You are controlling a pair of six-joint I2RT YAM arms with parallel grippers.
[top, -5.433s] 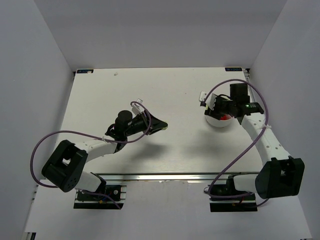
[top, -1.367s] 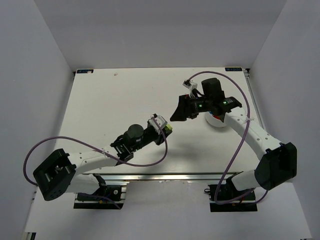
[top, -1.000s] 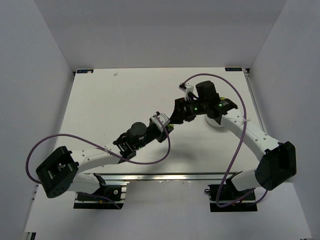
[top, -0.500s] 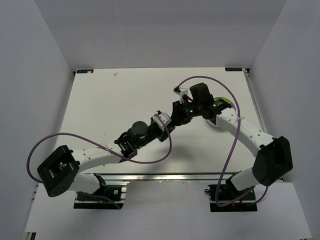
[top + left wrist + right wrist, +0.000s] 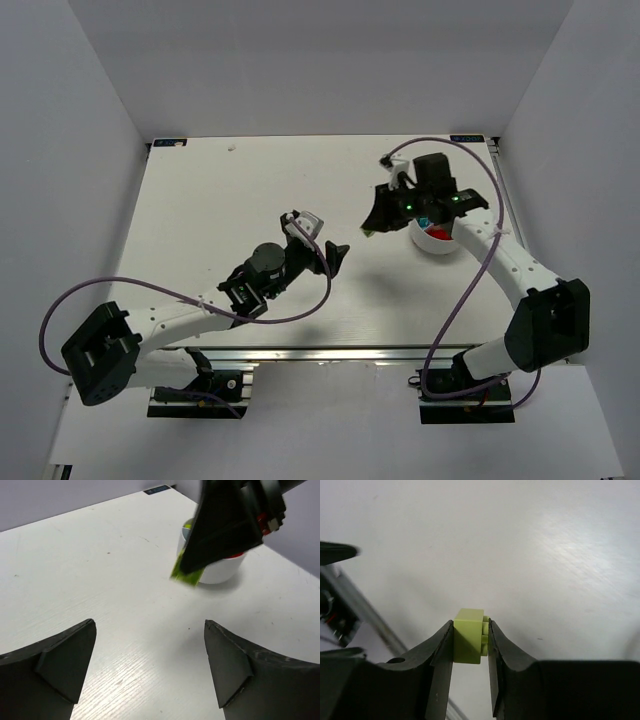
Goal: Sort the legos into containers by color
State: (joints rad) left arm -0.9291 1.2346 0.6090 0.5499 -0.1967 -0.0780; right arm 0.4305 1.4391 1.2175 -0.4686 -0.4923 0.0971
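Right gripper (image 5: 469, 626) clamped on lime lego (image 5: 468, 642) near the white bowl (image 5: 220, 570); shallow fingertip hold, so possible slip and drop outside the matching compartment.

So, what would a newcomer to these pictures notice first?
First the lime-green lego, pinched in the right gripper. It seems to be held above the white table, just left of the round white bowl in the top view. Next the left gripper, wide open and empty, which points toward that brick from close by.
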